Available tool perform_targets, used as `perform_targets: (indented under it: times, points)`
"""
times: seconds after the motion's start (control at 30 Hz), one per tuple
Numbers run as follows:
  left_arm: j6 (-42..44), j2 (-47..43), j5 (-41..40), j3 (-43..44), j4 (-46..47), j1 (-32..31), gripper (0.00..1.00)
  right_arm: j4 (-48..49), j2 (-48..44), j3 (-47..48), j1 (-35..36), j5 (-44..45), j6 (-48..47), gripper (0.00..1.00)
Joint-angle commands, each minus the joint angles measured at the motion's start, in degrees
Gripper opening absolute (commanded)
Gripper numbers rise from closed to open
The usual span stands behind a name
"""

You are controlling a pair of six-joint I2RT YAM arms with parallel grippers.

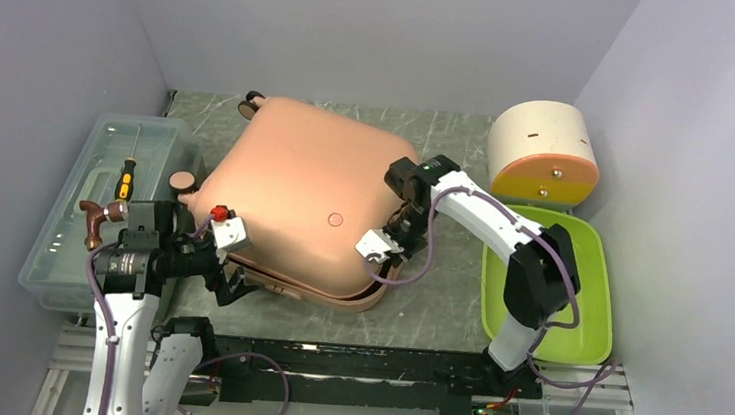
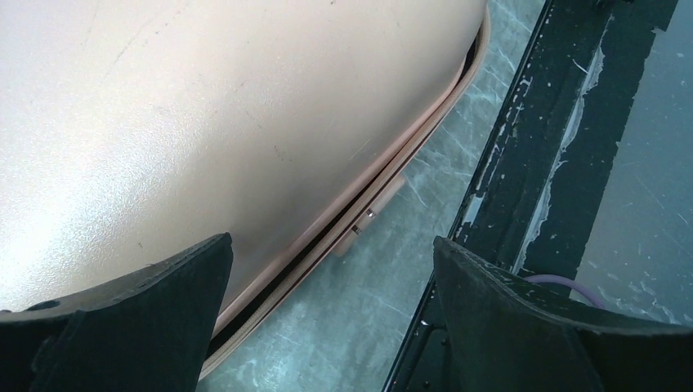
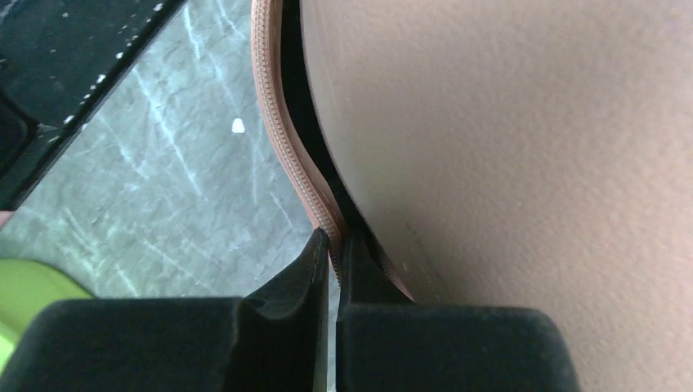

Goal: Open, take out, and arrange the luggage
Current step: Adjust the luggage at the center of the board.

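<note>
The salmon-pink luggage (image 1: pixel 305 192) lies flat mid-table, its wheels at the far-left corner. A dark gap runs along its front seam (image 2: pixel 327 237), so the lid stands slightly apart from the base. My left gripper (image 1: pixel 229 281) is open at the front-left corner; in the left wrist view (image 2: pixel 331 318) the shell (image 2: pixel 204 106) fills the left and one finger sits against it, holding nothing. My right gripper (image 1: pixel 397 258) is at the front-right edge. In the right wrist view (image 3: pixel 335 245) it is shut on the pink zipper band (image 3: pixel 282 139) beside the shell (image 3: pixel 507 147).
A clear plastic bin (image 1: pixel 59 241) stands at the left, with a screwdriver (image 1: pixel 126 178) and a copper-coloured tool (image 1: pixel 96 219) on it. A lime-green tray (image 1: pixel 593 277) lies at the right, a cream and orange cylinder (image 1: pixel 544 153) behind it. A black rail (image 1: pixel 360 362) runs along the near edge.
</note>
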Motion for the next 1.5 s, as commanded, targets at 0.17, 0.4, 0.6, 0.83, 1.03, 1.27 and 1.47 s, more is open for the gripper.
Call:
perform_targets:
  times: [0.17,0.4,0.6,0.83,1.03,1.27,1.47]
  points:
    - [2.0,-0.7,2.2,-0.1,0.5,0.7,0.99,-1.0,6.7,3.4,-7.8,8.6,3.3,0.00]
    - [1.5,-1.6,2.2,-0.4,1.0,0.8,0.99,-1.5,6.6,6.1,-19.8,9.3,0.7,0.00]
    - [0.0,-2.1,1.6,-0.7,2.3,0.9,0.99,0.6,5.2,5.2,-21.1,10.3,2.4,0.00]
    - [-3.6,-0.6,-1.7,-0.1,5.6,1.0,0.99,0.1,3.9,11.9,-21.6,12.3,10.4,0.11]
    - [-2.3,4.2,-11.9,11.0,6.7,1.0,0.99,3.8,-3.9,13.8,-21.7,12.1,19.5,0.93]
    - [6.6,15.2,-23.7,27.1,3.9,1.0,0.99,24.9,-26.1,-0.9,-21.4,6.2,35.9,1.00]
    - [24.1,22.0,-28.7,27.9,-3.8,1.0,0.99,57.7,-45.5,-26.9,-21.4,3.8,50.9,1.00]
